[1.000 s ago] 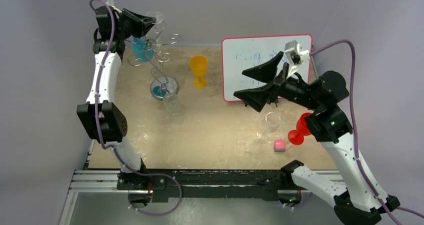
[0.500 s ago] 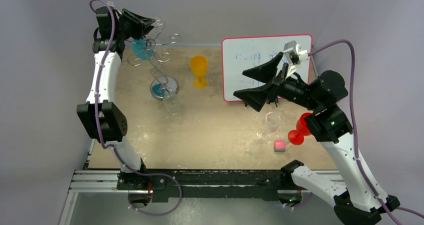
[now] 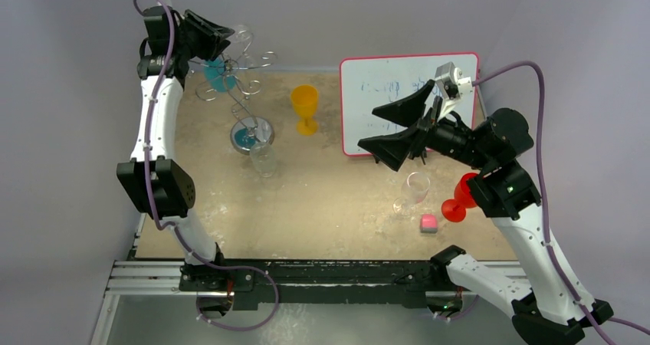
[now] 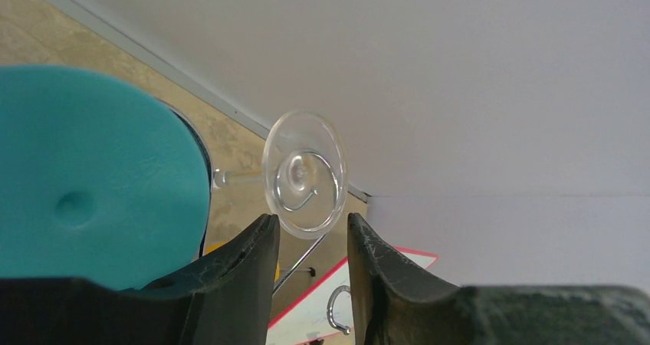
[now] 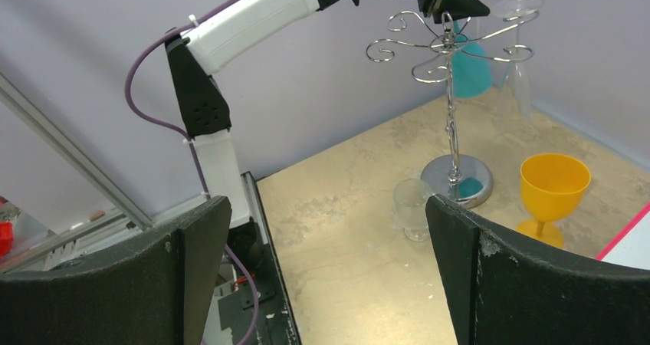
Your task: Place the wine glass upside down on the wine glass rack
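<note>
The wine glass rack (image 3: 247,86), a silver wire tree with curled arms, stands at the far left on its round base (image 3: 251,136). A clear wine glass (image 3: 242,41) hangs upside down from a far arm. In the left wrist view its round foot (image 4: 304,172) rests on the wire curl. My left gripper (image 4: 311,221) is open just short of that foot, its fingers on either side and apart from it. A teal glass (image 3: 219,77) hangs beside it. My right gripper (image 3: 368,129) hovers wide open and empty over the whiteboard's edge.
A yellow goblet (image 3: 304,107) and a small clear glass (image 3: 263,159) stand near the rack base. The whiteboard (image 3: 452,73) lies at the back right. Another clear wine glass (image 3: 415,192), a red goblet (image 3: 460,199) and a pink cube (image 3: 428,222) sit under the right arm.
My left gripper's jaws have spread apart, letting go of the clear wine glass's foot, and the gripper has drawn back slightly to the left. The right arm has not moved.
</note>
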